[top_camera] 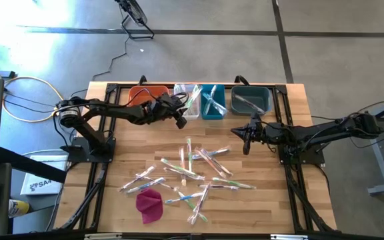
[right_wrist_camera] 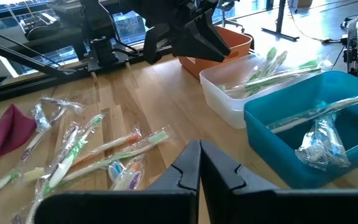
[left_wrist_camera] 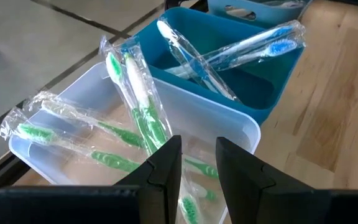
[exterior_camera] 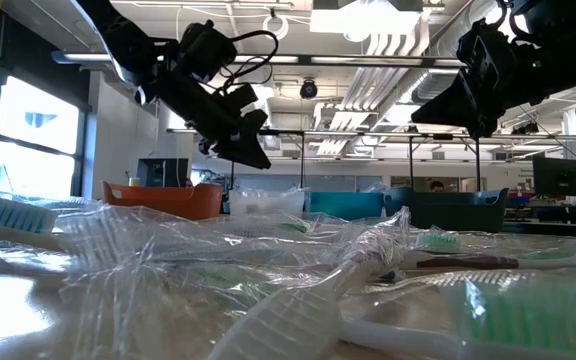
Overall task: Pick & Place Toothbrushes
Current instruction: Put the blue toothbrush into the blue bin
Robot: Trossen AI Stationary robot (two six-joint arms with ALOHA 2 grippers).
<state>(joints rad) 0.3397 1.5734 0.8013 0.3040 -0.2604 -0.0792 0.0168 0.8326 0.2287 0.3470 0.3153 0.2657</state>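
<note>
A wooden counter (top_camera: 265, 200) stands on a grey concrete floor. Sorting is partly done: a few wrapped toothbrushes (top_camera: 199, 170) lie in the clear bin (left_wrist_camera: 241, 127) and blue bin (left_wrist_camera: 272, 74) at the far edge, while most remain scattered mid-counter. The left tool (left_wrist_camera: 197, 171) hangs over the clear bin, fingers apart, empty; the right tool (right_wrist_camera: 199, 165) is closed, empty.

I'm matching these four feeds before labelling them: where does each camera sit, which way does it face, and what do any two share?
High view: overhead, looking straight down on the table; both arms show, left tool by the bins, right tool over bare wood.
Low view: table height, facing level across wrapped toothbrushes to the room; both arms hang in from above.
Left wrist view: looks past its own parted fingers into the clear bin.
Right wrist view: looks past its own shut fingers across the table.
Shared: both wrist views show the blue bin.
</note>
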